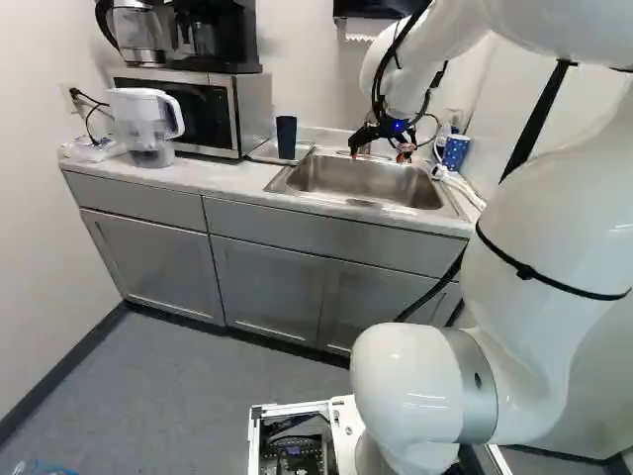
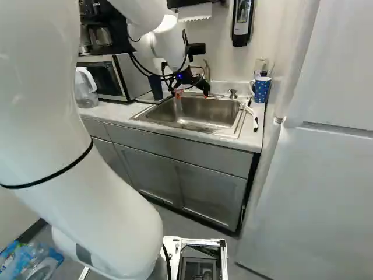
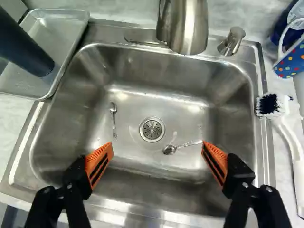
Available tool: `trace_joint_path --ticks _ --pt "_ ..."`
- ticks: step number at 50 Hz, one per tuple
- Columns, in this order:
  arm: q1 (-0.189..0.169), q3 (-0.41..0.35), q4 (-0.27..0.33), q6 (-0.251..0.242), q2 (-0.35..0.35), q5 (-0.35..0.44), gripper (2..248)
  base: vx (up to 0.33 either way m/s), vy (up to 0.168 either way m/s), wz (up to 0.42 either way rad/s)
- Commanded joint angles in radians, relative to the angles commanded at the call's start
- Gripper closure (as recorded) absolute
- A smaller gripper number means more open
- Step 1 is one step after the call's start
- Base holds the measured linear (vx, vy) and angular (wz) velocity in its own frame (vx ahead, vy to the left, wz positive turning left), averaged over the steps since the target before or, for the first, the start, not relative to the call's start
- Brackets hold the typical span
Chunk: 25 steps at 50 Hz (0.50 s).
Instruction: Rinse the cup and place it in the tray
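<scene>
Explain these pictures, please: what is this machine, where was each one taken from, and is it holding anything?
The big white shape is a robot arm on a moving base. Two pictures look ahead past it, from the left and right of the base, and show the same kitchen corner. The third looks from the arm's wrist into the sink.

The black tool has two fingers with orange pads. They stand wide apart and grip nothing.

In the sink lie one spoon and, closer to the drain, another spoon. Beside the sink, a dark cup stands in a tray. On the sink's other side are a brush and a spotted mug.
</scene>
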<state>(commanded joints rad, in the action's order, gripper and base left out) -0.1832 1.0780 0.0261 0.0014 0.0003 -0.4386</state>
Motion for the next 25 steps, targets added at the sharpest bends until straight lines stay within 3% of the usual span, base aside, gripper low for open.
trace_joint_path --ticks 25 --pt "0.000 0.000 0.000 0.000 0.000 0.000 3 -0.035 0.048 0.003"
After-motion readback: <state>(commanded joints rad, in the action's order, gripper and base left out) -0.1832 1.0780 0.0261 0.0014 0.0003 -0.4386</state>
